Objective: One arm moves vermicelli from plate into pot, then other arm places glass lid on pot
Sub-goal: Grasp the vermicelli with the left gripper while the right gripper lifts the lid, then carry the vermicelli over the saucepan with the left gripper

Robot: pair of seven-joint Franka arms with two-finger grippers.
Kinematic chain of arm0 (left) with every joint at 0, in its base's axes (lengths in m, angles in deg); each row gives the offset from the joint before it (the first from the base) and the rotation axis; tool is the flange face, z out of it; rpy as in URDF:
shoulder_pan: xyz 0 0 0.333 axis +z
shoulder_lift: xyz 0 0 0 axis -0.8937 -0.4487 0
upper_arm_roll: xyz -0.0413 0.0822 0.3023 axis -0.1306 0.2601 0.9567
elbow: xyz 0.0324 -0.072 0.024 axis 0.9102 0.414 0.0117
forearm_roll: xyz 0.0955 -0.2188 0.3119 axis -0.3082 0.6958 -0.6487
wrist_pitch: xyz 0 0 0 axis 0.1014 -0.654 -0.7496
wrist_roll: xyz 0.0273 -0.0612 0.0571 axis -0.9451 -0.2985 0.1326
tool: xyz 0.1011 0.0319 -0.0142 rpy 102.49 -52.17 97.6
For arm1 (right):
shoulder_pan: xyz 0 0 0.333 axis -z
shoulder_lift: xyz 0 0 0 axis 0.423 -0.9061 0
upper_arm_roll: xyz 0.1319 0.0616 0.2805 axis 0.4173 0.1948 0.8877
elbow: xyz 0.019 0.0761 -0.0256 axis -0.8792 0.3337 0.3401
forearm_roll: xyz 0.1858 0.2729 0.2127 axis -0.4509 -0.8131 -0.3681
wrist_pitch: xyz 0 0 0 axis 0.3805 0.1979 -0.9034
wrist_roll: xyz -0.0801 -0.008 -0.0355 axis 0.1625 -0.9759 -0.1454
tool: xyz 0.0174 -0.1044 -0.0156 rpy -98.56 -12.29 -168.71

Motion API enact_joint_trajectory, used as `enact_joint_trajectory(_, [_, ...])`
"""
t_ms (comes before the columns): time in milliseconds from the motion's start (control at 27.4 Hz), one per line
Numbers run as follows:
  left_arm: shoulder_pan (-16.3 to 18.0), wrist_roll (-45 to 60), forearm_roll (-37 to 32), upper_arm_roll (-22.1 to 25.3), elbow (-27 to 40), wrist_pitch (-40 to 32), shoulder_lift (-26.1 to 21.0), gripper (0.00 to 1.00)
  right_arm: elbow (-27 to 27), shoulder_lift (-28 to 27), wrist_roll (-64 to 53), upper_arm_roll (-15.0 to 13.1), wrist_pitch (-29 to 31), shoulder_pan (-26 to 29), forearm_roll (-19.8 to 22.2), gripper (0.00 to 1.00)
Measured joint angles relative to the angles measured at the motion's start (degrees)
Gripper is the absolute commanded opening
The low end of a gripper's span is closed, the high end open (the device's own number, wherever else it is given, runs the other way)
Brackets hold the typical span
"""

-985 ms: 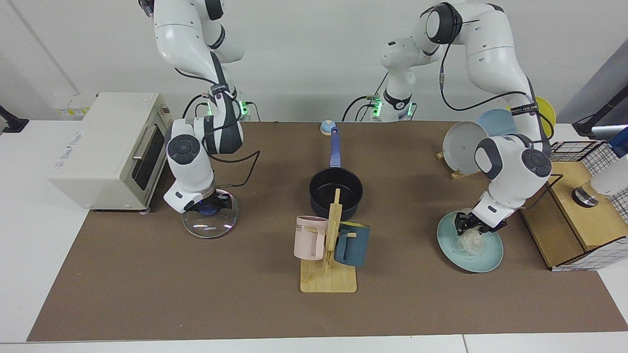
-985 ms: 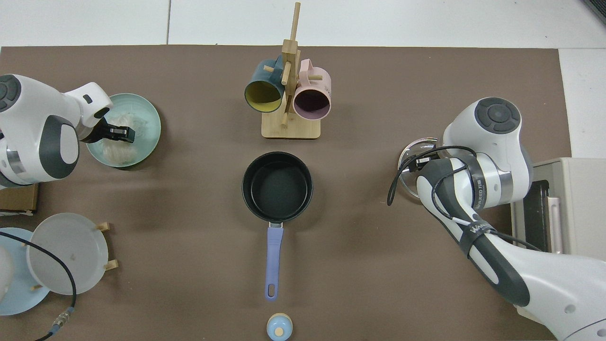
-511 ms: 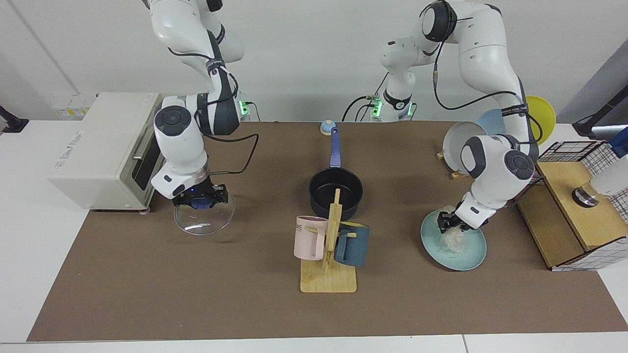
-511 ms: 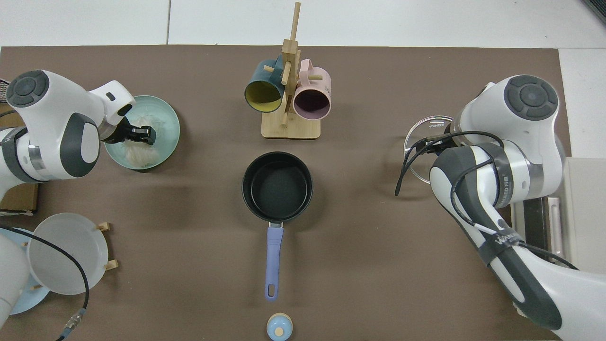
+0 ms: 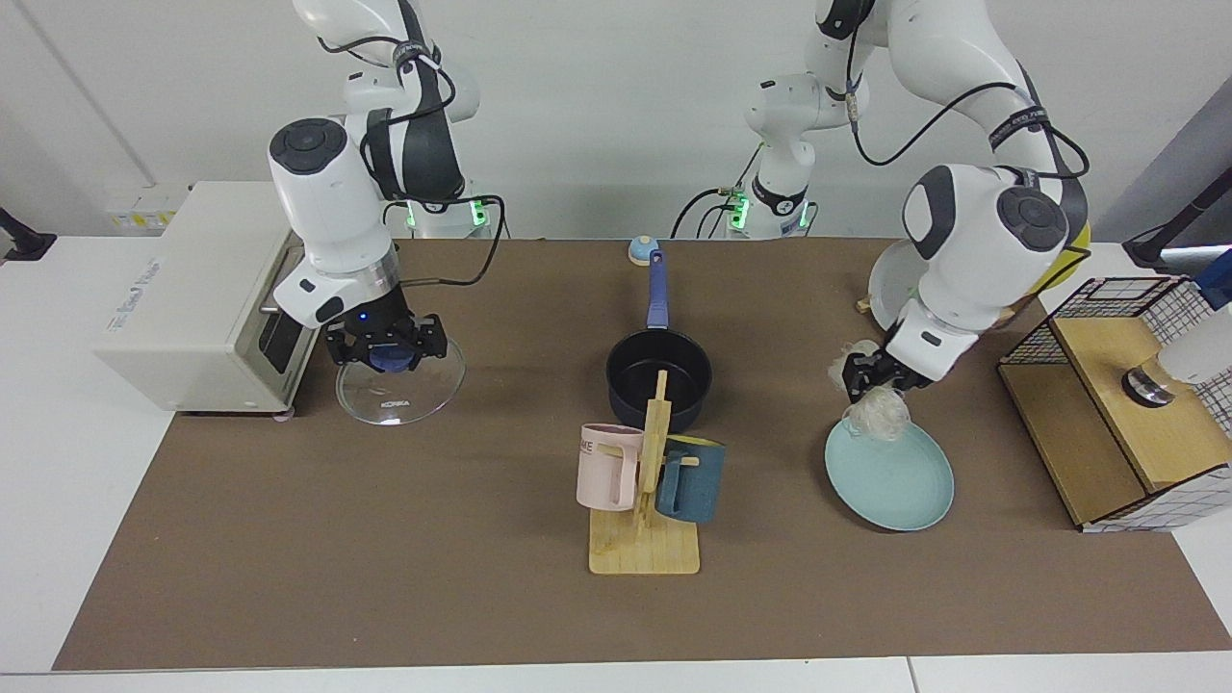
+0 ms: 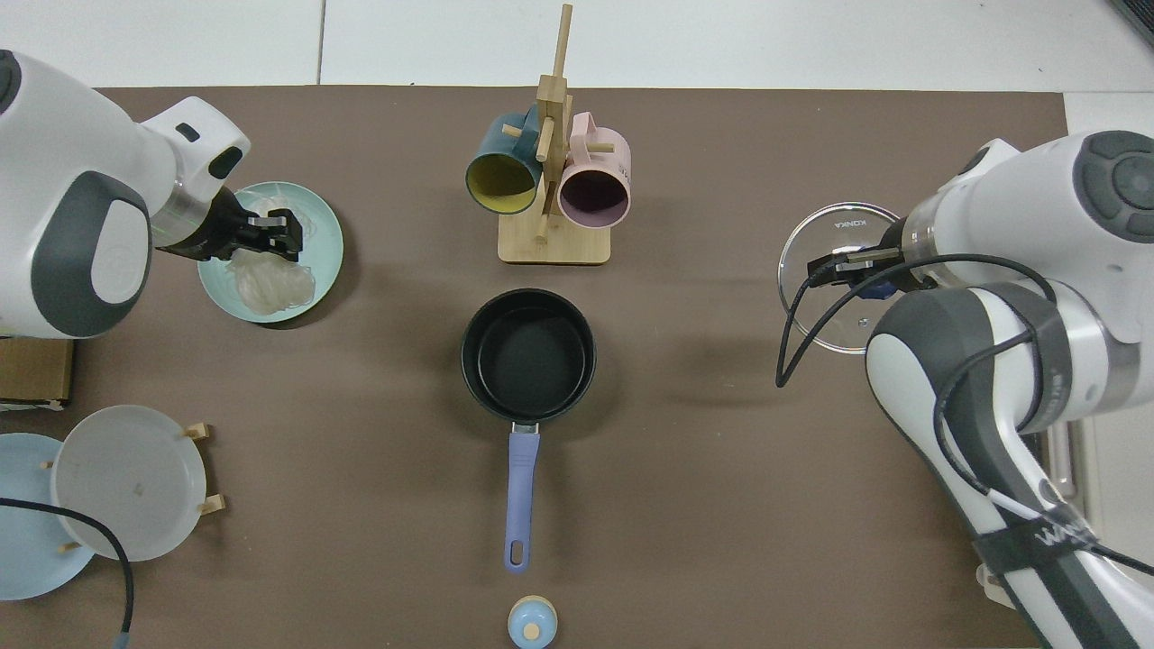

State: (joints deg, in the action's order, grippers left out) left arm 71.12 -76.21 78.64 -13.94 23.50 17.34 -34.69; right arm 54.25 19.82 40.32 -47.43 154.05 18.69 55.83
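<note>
- The left gripper [image 5: 871,377] has its jaws closed on the vermicelli [image 5: 878,414], which hangs clear above the far edge of the plate [image 5: 900,481], ready to be carried to the pot.
- The pot [image 5: 659,371] sits empty at the middle of the desk [image 5: 289,558], handle pointing to the far side, well apart from both arms.
- The right gripper [image 5: 385,345] has its jaws closed on the blue knob of the lid [image 5: 399,390], held tilted above the desk near the toaster oven [image 5: 207,294], likely so it is ready once the noodles are in.
- Compared with half a second ago, the noodles have left the plate, which now lies bare.
- The lid has also risen further, and both arms stand higher.
- The mug rack [image 5: 645,481], just nearer than the pot, is a thing to pass over with care.
</note>
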Motion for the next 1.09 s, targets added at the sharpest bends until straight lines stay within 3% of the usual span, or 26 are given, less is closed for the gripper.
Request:
enact_joint_trajectory(255, [-1.45, 11.86, 0.60, -7.30, 6.94, 1.07, 5.56, 0.00, -0.01, 3.70, -0.58, 0.02, -3.68, 0.05, -0.70, 0.00])
enact_joint_trajectory(547, [-3.49, 22.51, 1.93, -15.28, 17.11, 10.05, 10.24, 0.00, 0.00, 7.38, -2.23, -0.02, -8.30, 0.94, -0.71, 0.00])
enact_joint_trajectory(766, [-3.68, 24.89, 4.77, -18.28, 20.99, 14.04, 11.88, 0.00, 0.13, 8.40, -2.25, 0.10, -9.29, 0.94, -0.72, 0.00])
enact_joint_trajectory(1094, [-4.63, 25.64, 5.34, -18.98, 24.34, 20.53, 10.86, 0.00, 0.47, 8.39, -2.26, 0.21, -9.29, 0.91, -0.72, 0.00])
